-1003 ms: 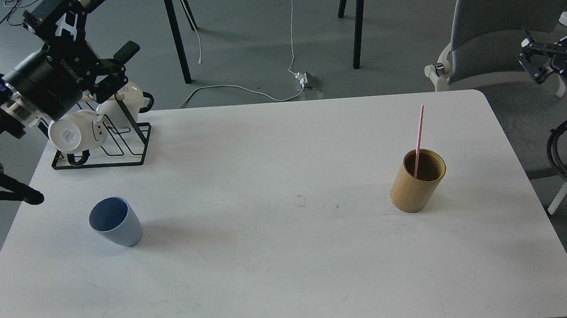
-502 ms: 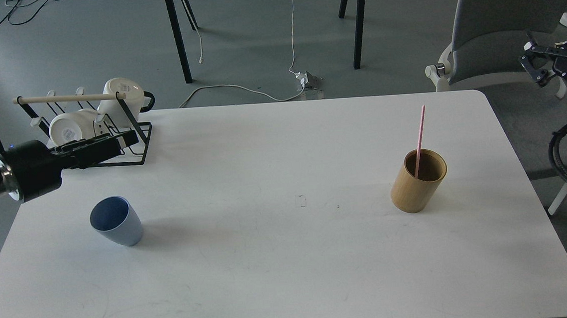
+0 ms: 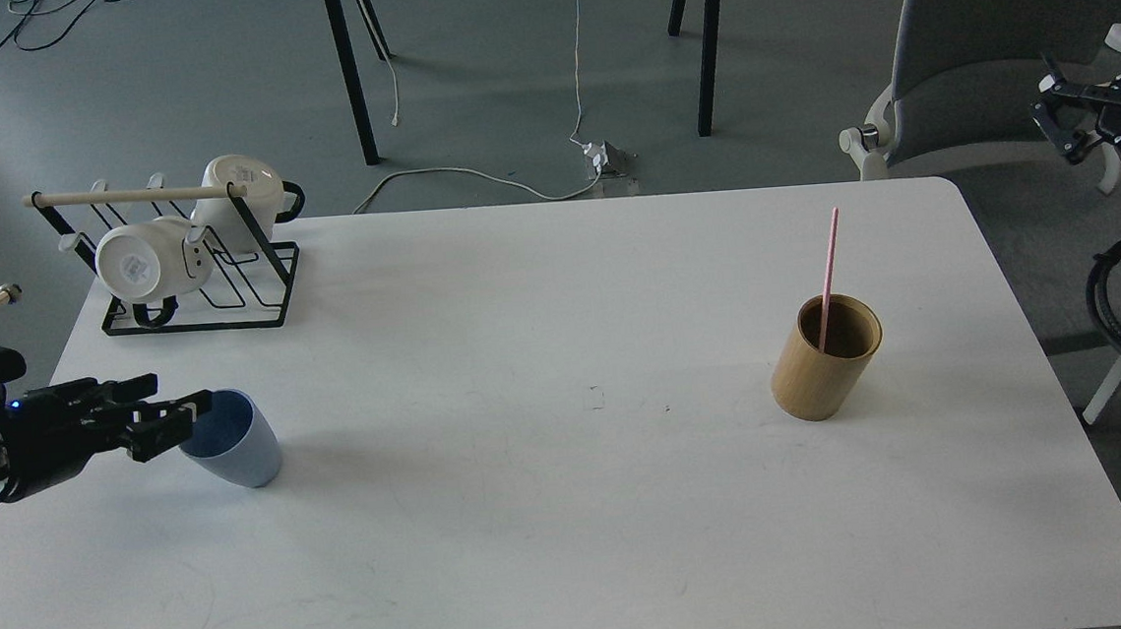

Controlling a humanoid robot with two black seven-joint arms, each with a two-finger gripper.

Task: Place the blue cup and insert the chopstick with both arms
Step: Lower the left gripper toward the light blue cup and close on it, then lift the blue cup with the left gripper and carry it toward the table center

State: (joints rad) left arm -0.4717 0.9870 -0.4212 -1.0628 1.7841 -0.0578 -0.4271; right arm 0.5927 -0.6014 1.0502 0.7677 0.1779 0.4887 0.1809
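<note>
The blue cup (image 3: 243, 453) stands upright on the left of the white table (image 3: 574, 511). My left gripper (image 3: 181, 394) reaches in low from the left edge. It looks open, with its front finger (image 3: 194, 404) over the cup's left rim; I cannot tell if it touches. The pink chopstick (image 3: 828, 261) stands leaning in a tan bamboo cylinder (image 3: 820, 380) on the right of the table. My right gripper (image 3: 1058, 120) hangs off the table's right side near the chair, open and empty, far from the chopstick.
A black wire rack (image 3: 224, 299) with a cream rod and two white mugs (image 3: 138, 270) sits at the table's back left corner. A grey chair (image 3: 986, 48) stands beyond the back right corner. Cables lie on the floor behind.
My left arm has swung down from above the rack to table height and its gripper has reached the cup's left rim. The cup, chopstick and right gripper have barely moved.
</note>
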